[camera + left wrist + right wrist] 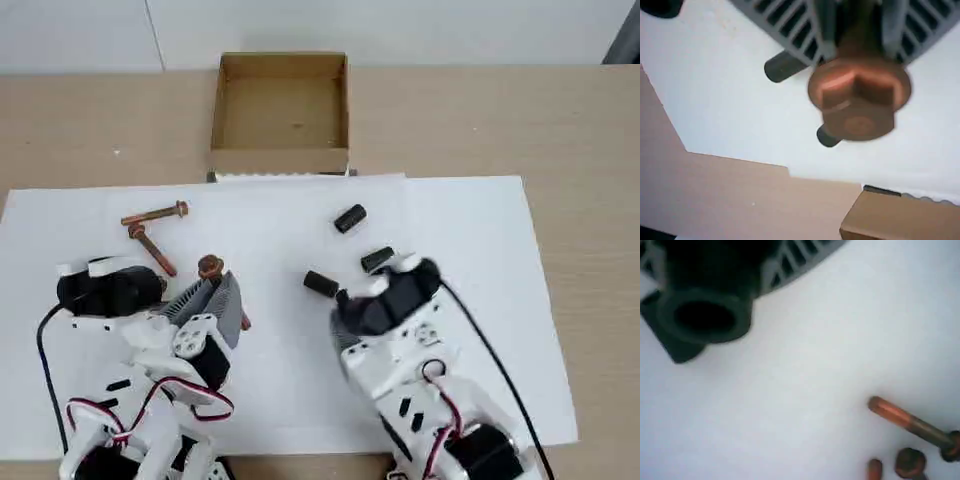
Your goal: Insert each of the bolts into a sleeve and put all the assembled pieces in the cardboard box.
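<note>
My left gripper (222, 292) is shut on a copper bolt (210, 266), whose hex head (857, 100) sticks out in front of the grey fingers (790, 25). My right gripper (705, 315) is shut on a black sleeve (704, 315), with its open end facing the wrist camera. Two other sleeves (377, 259) (321, 284) lie loose at the right arm's front end. A third sleeve (349, 218) lies nearer the cardboard box (280, 160). Three loose bolts (155, 213) (150, 248) lie on the paper at the left.
White paper (470, 220) covers the wooden table (590, 130). The open box stands at the paper's far edge, and its corner (900, 215) appears in the left wrist view. A loose bolt (910, 422) lies beyond the held sleeve.
</note>
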`<state>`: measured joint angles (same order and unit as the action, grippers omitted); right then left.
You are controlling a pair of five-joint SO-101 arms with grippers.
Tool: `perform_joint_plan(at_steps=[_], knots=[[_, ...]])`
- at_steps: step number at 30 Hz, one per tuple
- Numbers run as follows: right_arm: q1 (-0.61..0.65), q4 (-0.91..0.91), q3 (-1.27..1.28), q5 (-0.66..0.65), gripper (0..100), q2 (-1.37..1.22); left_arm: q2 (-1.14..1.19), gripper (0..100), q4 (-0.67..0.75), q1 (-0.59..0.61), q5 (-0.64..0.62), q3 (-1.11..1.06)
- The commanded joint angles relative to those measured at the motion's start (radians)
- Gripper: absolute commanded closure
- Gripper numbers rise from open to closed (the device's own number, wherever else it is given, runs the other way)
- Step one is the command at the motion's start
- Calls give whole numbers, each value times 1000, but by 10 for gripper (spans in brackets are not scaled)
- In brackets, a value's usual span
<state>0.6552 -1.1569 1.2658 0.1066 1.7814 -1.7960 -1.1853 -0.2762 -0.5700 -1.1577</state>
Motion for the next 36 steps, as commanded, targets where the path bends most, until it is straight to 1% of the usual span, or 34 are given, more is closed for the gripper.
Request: perform_joint_plan(at_steps=[1,3,7,11,14,17,22,25,30,36], knots=[[71,36,11,-54,995,35,-5,995,97,-3,-3,-25],[81,36,12,-60,995,33,-5,995,130,-5,-17,-33],[84,61,15,-63,995,28,-5,995,166,-5,-104,-33],[140,64,40,-80,995,30,-5,995,170,-8,-160,-33],[188,81,54,-92,995,30,-5,995,170,-61,-184,-33],[200,143,80,-92,995,28,-5,995,173,-130,-222,-35],[200,194,115,-140,995,30,-5,995,264,-152,-222,-71],[200,217,118,-141,995,30,-5,995,290,-153,-222,-87],[200,220,114,-143,995,28,-5,995,275,-153,-222,-88],[200,220,110,-143,995,30,-5,995,227,-230,-219,-113]])
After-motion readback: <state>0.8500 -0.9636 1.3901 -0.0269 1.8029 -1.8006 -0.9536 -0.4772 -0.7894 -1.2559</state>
